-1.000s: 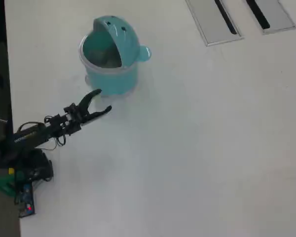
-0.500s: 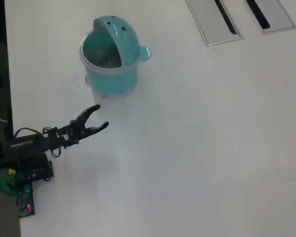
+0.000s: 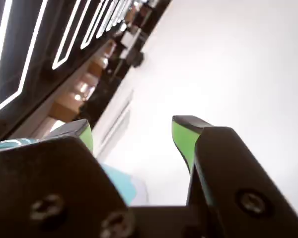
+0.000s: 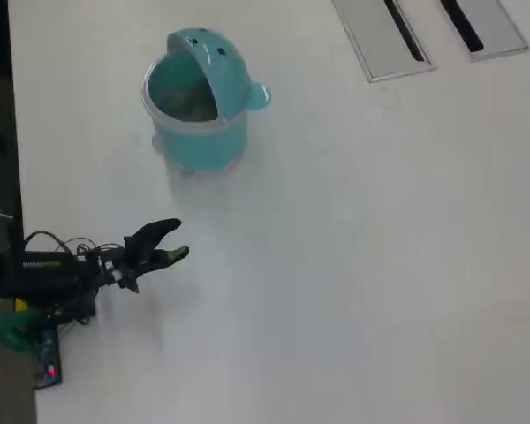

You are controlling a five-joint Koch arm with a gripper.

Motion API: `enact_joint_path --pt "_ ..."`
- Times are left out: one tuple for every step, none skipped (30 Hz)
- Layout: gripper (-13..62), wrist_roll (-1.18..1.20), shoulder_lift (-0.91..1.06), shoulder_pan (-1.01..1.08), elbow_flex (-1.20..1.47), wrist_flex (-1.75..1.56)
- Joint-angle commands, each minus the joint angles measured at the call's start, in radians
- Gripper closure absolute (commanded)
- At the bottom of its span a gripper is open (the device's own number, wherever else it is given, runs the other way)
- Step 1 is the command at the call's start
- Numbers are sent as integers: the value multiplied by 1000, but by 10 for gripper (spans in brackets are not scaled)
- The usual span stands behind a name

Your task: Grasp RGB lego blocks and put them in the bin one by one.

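The teal bin [image 4: 199, 102] stands at the upper left of the white table in the overhead view, its domed lid tipped back and its mouth open. No lego blocks show in either view. My gripper [image 4: 177, 240] hangs over the table's left part, well below the bin and apart from it. In the wrist view my gripper [image 3: 132, 131] is open, green-lined fingers [image 3: 181, 136] spread with nothing held between them. A sliver of the teal bin [image 3: 121, 184] shows low between them.
Two grey slotted panels [image 4: 384, 35] are set into the table at the top right of the overhead view. The table's left edge runs close beside the arm's base [image 4: 35, 331]. The white tabletop [image 4: 362, 265] stretches right of the gripper.
The arm has drawn back from the bin, moving down and left in the overhead view. The gripper has stayed open and holds nothing.
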Motion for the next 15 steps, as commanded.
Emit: enact_joint_path --pt "201 11 75 0 5 -144" --pt "201 21 75 0 35 -167" --pt "201 34 75 0 61 -190" --pt "201 44 75 2 87 -209" --pt "201 54 75 3 106 -215" --pt "201 66 75 6 124 -225" --pt "201 77 75 9 144 -238" --pt "201 89 77 12 158 -239" --pt "201 98 77 17 169 -242" --pt "201 112 77 21 181 -247" --pt "201 127 77 21 195 -261" --pt "201 143 77 21 207 -267" --pt "201 156 77 21 218 -270" --pt "201 186 77 21 232 -284" --pt "201 209 77 21 249 -299"
